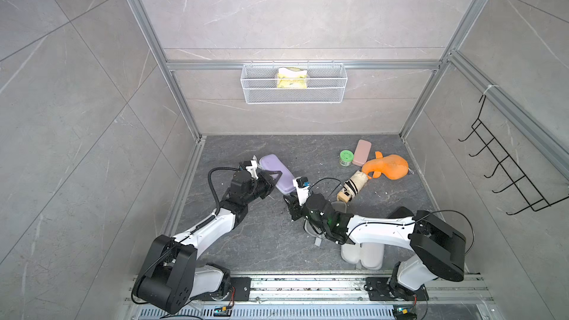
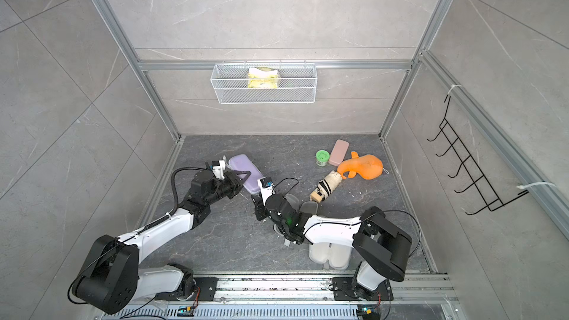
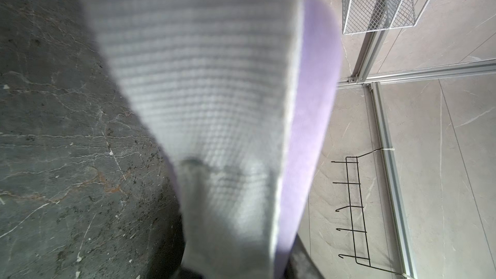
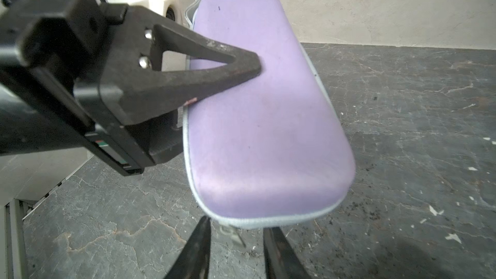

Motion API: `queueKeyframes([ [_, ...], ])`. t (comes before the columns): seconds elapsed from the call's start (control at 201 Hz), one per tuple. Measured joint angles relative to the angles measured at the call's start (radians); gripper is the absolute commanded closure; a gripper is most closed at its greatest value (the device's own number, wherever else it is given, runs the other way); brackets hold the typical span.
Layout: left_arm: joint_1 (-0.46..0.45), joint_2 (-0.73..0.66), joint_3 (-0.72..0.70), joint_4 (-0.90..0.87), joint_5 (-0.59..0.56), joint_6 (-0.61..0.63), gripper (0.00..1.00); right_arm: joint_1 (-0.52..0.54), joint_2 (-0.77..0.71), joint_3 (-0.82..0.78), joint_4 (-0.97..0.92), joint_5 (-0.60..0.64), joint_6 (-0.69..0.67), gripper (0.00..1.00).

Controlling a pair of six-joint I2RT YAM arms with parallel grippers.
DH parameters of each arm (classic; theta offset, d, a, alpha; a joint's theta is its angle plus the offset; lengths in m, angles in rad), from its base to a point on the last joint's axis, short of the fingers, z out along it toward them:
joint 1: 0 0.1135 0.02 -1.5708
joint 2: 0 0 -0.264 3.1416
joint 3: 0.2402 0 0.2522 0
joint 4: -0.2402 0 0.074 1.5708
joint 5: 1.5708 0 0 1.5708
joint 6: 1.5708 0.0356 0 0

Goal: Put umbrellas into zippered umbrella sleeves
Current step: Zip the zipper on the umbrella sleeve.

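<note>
The left end effector [image 1: 271, 181] is clenched on one long edge of the lilac sleeve [image 4: 268, 119], its upper finger [image 4: 214, 76] pressed flat on the shell's top. The sleeve is held up slantwise above the left side of the bench [image 1: 261, 241], zipped along the edge that shows. At its near end the right end effector [image 4: 237, 233] stands released, jaws apart on either side of the zip pull [image 4: 236, 236]; the pull is too small to tell whether either jaw touches it. The cream umbrella [image 1: 354, 186] lies well apart to the right, its tip touching the orange plush toy [image 1: 389, 171]. A cream sleeve [image 1: 366, 255] lies open under the right arm.
</note>
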Motion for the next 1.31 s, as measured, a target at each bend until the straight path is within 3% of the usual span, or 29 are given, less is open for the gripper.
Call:
queueKeyframes([
  [0.607, -0.003, -0.047, 0.002, -0.011, -0.027, 0.011, 0.82, -0.010, 0.001, 0.019, 0.000, -0.014, -0.034, 1.00],
  [0.896, 0.028, -0.091, 0.010, -0.048, 0.011, 0.022, 0.83, -0.054, -0.039, 0.008, -0.007, -0.079, -0.141, 1.00],
  [1.31, 0.143, -0.125, 0.042, -0.122, 0.261, 0.089, 0.84, -0.182, -0.071, 0.032, -0.040, -0.259, -0.392, 1.00],
])
